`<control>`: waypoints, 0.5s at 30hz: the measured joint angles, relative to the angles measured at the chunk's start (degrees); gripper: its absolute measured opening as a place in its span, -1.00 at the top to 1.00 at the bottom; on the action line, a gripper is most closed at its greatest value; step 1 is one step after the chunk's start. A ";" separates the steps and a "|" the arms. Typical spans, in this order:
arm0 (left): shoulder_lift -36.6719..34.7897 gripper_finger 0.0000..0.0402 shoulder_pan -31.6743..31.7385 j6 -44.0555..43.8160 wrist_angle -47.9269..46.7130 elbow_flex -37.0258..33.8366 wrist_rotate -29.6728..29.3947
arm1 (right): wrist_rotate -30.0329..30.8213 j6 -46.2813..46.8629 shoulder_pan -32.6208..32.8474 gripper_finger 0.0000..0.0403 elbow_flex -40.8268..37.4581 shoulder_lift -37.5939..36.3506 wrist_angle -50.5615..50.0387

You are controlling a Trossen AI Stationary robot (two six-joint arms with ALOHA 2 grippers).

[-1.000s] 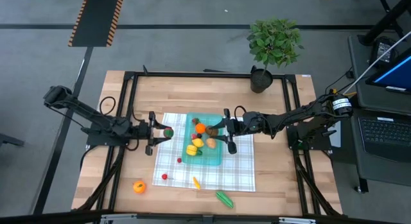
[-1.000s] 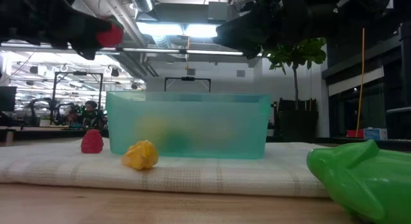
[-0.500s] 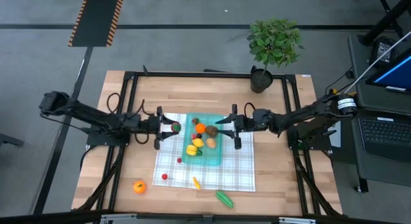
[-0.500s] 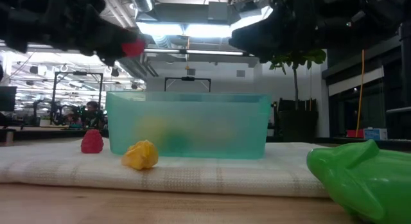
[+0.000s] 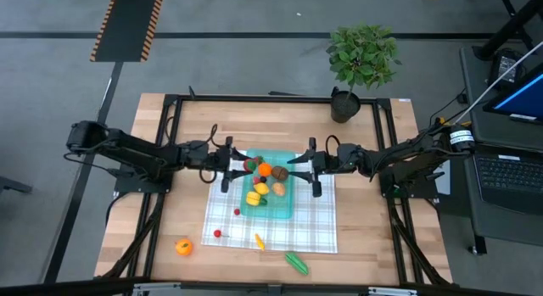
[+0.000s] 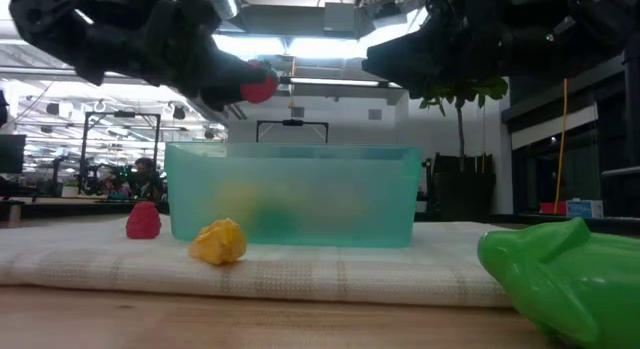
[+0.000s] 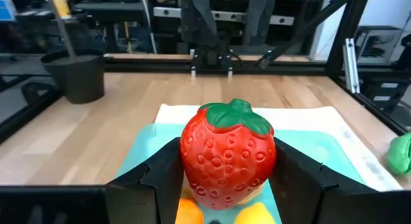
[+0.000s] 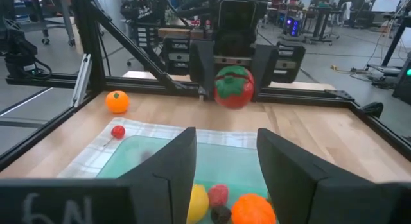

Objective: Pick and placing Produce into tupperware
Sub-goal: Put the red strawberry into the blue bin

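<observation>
Left to right, high view. Small orange toy fruit sits on bare wood at the table's near-left, well apart from everything else.

Left gripper is clamped on a red toy strawberry with a green cap, fingers pressing both sides. It hangs just over the left rim of the shallow translucent teal plastic tupperware, which sits on the white-and-green checked cloth. Low view puts the strawberry above the rim, not inside yet.

Tupperware holds several pieces already: orange, yellow, brown, dark. On the cloth near its front edge: a small red piece, a yellow piece; a green piece lies at the cloth's near edge.

Right gripper hovers over the tupperware's right side, fingers parted, nothing between them.

Step in hand, as I read it: delivery of the strawberry. Next move calls for a bit more reach over the interior, then release. Watch clearance between the two grippers; they face each other closely.
</observation>
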 joint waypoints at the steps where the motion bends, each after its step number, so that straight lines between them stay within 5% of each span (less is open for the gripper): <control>1: 0.80 0.08 0.32 0.00 0.26 0.51 0.47 | 0.00 0.13 0.01 0.17 0.00 0.00 -0.02; 8: 3.68 0.08 2.11 -0.32 -3.05 3.88 4.29 | 0.00 1.88 0.01 0.17 0.00 0.00 -0.85; 15: 3.66 0.08 2.24 0.54 -16.78 10.18 5.09 | 0.00 3.06 0.40 0.17 0.02 0.00 -2.64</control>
